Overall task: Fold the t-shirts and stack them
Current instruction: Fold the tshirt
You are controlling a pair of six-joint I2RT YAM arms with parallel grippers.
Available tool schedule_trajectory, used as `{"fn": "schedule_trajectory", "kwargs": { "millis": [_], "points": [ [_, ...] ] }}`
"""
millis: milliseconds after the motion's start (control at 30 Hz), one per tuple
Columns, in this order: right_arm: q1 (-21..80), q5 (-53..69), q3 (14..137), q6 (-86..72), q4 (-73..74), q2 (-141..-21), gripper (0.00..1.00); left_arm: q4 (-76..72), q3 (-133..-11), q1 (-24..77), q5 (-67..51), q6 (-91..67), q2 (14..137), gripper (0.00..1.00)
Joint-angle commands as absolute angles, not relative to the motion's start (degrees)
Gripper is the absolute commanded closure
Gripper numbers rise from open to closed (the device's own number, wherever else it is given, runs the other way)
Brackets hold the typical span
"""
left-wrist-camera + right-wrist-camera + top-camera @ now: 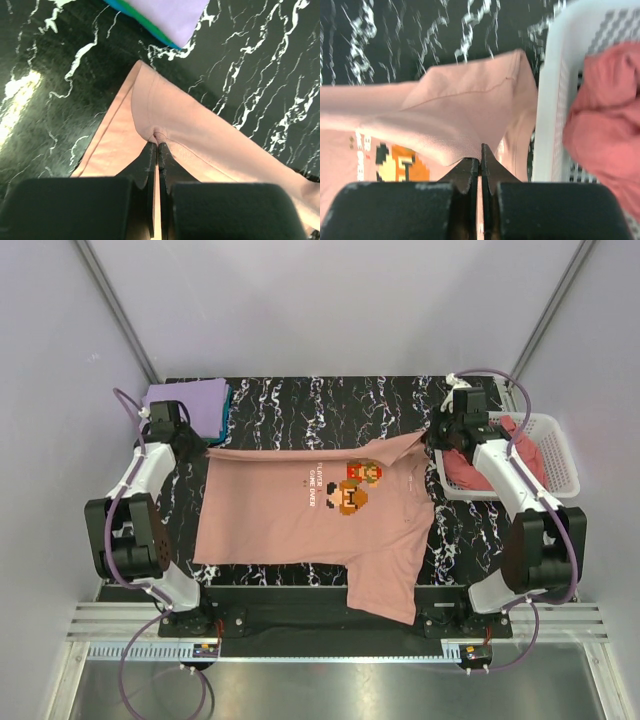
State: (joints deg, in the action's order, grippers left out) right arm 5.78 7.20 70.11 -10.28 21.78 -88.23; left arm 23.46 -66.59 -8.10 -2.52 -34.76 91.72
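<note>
A salmon-pink t-shirt (300, 515) with an orange-red cartoon chest print (355, 485) lies spread across the black marbled table, one sleeve hanging over the near edge. My left gripper (200, 447) is shut on its far left corner, the cloth (165, 115) pinched between the fingertips. My right gripper (432, 438) is shut on its far right sleeve (470, 110), lifted a little. A folded lavender-purple t-shirt (187, 403) lies on a teal one at the far left corner. A rose-pink t-shirt (520, 455) lies crumpled in the basket.
A white plastic lattice basket (556, 445) stands at the right edge of the table, close beside my right gripper; its wall (555, 100) shows in the right wrist view. The folded lavender shirt (170, 15) lies just beyond my left gripper.
</note>
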Motion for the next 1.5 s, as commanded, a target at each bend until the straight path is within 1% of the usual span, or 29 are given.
{"fn": "schedule_trajectory", "kwargs": {
  "millis": [0,267,733,767,900,967,1000,1033,1067,1100,1167,1300,1367,1400,1433,1467],
  "points": [
    [5.80,6.16,67.16,-11.86,25.75,-84.29,1.00,24.26,-63.91,-8.61,-0.18,-33.39,88.16,1.00],
    [5.80,5.71,63.90,-13.80,31.37,-83.76,1.00,26.63,-59.94,-8.97,-1.14,-33.84,89.82,1.00],
    [5.80,4.57,60.73,-10.99,32.87,-84.29,1.00,27.94,-58.18,-8.96,-0.35,-33.84,92.63,1.00],
    [5.80,4.57,60.38,-10.99,32.87,-84.20,0.99,28.12,-58.10,-9.05,-0.09,-33.84,92.90,1.00],
    [5.80,5.01,59.77,-11.43,33.31,-84.64,0.90,28.83,-58.27,-8.96,1.67,-33.66,94.22,1.00],
    [5.80,5.18,59.33,-11.60,33.92,-84.64,0.88,29.27,-58.27,-8.88,2.28,-33.66,94.31,0.99],
    [5.80,5.01,59.07,-11.69,34.19,-84.38,0.87,29.44,-58.27,-8.88,2.72,-33.75,94.22,0.96],
    [5.80,4.66,58.89,-11.69,34.62,-83.85,0.82,30.23,-58.36,-8.96,3.25,-33.84,94.22,0.92],
    [5.89,4.31,58.89,-11.78,35.06,-83.50,0.82,30.67,-58.62,-8.96,4.12,-33.84,94.39,0.82],
    [5.80,3.70,58.97,-11.95,35.50,-83.15,0.80,31.28,-58.88,-8.88,4.30,-33.84,94.48,0.79],
    [5.80,2.47,59.76,-12.48,37.43,-82.44,0.73,33.65,-60.02,-8.88,5.79,-34.80,94.48,0.67],
    [5.80,-1.82,62.57,-14.50,42.79,-81.65,0.66,37.96,-63.01,-8.88,10.19,-37.61,92.12,0.53],
    [5.80,-1.93,63.80,-15.47,44.47,-80.16,0.63,39.99,-64.59,-8.44,11.68,-39.19,91.06,0.50],
    [5.89,-0.37,63.98,-15.47,44.39,-79.63,0.63,39.90,-65.30,-8.18,11.17,-39.46,90.71,0.45],
    [6.15,1.48,64.16,-15.64,42.82,-79.19,0.61,38.08,-65.22,-8.00,10.03,-39.64,90.18,0.43],
    [6.33,3.23,63.90,-15.82,41.67,-79.28,0.57,36.84,-64.95,-7.74,6.37,-39.73,90.09,0.42]
  ]
}}
